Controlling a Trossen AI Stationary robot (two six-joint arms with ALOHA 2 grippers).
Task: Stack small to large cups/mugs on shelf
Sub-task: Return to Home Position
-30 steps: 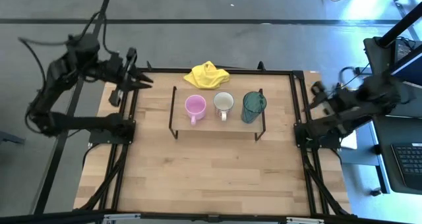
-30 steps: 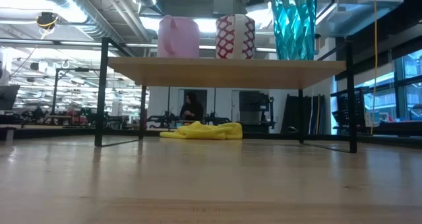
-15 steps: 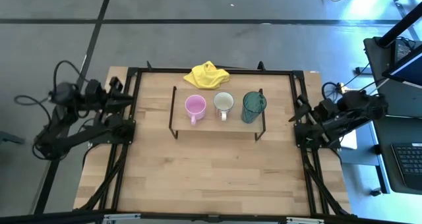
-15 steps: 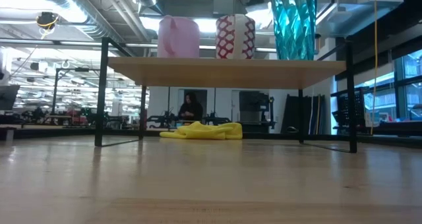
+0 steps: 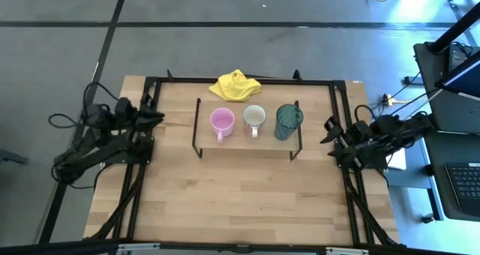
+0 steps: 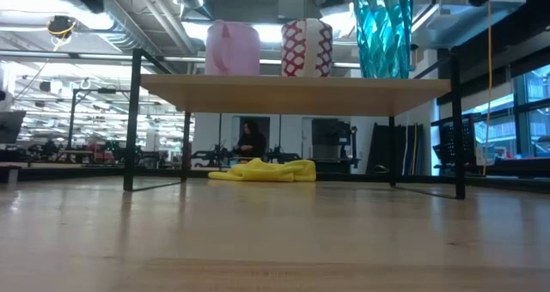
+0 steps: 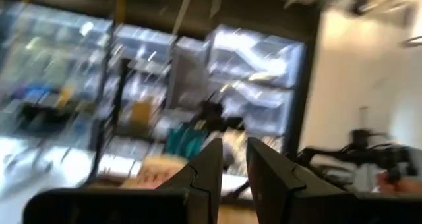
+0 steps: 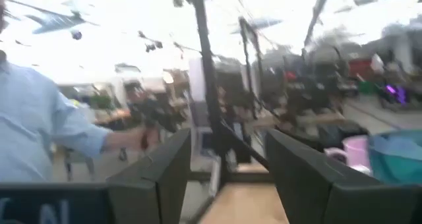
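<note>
Three cups stand upright in a row on the low wooden shelf (image 5: pixel 247 141): a pink mug (image 5: pixel 221 121) at the left, a white mug (image 5: pixel 254 118) in the middle, a teal cup (image 5: pixel 288 120) at the right. In the low view they show as the pink mug (image 6: pixel 232 47), the red-patterned white mug (image 6: pixel 307 48) and the teal cup (image 6: pixel 383 30) on the shelf board (image 6: pixel 292 83). My left gripper (image 5: pixel 154 114) sits at the table's left edge, its fingers (image 7: pixel 210 168) a narrow gap apart and holding nothing. My right gripper (image 5: pixel 330 131) sits at the right edge, half open (image 8: pixel 227 165) and holding nothing.
A crumpled yellow cloth (image 5: pixel 235 85) lies on the table behind the shelf, near the far edge. The black frame rails (image 5: pixel 148 157) run along the table's sides. Bare wood (image 5: pixel 247 195) stretches in front of the shelf. A person's light-blue sleeve (image 8: pixel 39 125) shows beyond the table.
Both arms have come down at their own table edges. My left gripper has sunk from over the far left corner toward the left edge; my right gripper has sunk at the right edge. The cups have not moved.
</note>
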